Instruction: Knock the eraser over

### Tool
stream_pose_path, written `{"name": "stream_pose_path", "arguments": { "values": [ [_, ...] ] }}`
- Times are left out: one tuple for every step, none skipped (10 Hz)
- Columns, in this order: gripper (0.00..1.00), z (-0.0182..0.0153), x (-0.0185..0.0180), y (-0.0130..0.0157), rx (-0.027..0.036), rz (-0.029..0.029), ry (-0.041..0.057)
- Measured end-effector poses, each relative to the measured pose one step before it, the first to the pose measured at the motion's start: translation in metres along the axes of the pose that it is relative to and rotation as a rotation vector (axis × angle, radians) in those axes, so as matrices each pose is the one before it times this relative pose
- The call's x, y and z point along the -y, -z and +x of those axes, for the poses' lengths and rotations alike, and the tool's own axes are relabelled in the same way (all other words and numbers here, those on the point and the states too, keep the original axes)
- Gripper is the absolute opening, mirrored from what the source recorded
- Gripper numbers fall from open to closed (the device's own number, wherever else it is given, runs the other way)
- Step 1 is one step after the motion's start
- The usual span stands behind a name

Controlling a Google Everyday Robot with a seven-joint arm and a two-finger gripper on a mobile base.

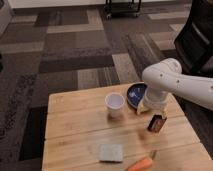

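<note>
The eraser (156, 123) is a small black block with a tan-orange edge. It stands on the wooden table (75, 130) at the right, a little tilted, in front of the blue plate (134, 94). My gripper (152, 108) hangs from the white arm (170, 82) above the eraser. Whether it touches the eraser cannot be told. The white cup (115, 104) stands upright to the eraser's left, taller than it.
A pale grey square pad (111, 153) lies near the table's front. An orange carrot-like stick (140, 164) lies at the front edge. A dark chair (197, 35) stands at the right, on patterned carpet.
</note>
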Motion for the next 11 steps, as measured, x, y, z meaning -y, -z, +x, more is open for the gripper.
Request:
{"name": "stream_pose_path", "arguments": {
  "values": [
    [0.65, -0.00829, 0.00495, 0.00340, 0.00950, 0.00540, 0.00853],
    [0.65, -0.01048, 0.00594, 0.00059, 0.01144, 0.00350, 0.01347],
    [0.65, -0.00511, 0.00414, -0.00324, 0.00397, 0.00054, 0.01190],
    [0.65, -0.00456, 0.00407, -0.00779, 0.00276, -0.00853, 0.00875],
    [0.65, -0.00199, 0.00223, -0.00779, -0.00198, -0.00984, 0.00511],
    [0.65, -0.00161, 0.00107, -0.01027, -0.00282, -0.01833, 0.00983],
    [0.65, 0.00074, -0.00133, -0.00581, -0.00366, -0.01621, 0.00707],
    [0.65, 0.00136, -0.00149, -0.00278, -0.00289, -0.00906, 0.00379],
    [0.65, 0.00545, -0.00670, -0.00439, -0.00592, -0.01998, 0.01153],
    [0.65, 0.00225, -0.00374, -0.00035, 0.00210, -0.00836, 0.00419],
    [0.65, 0.01039, -0.01148, 0.00091, 0.00054, -0.01539, 0.01489]
  ]
}}
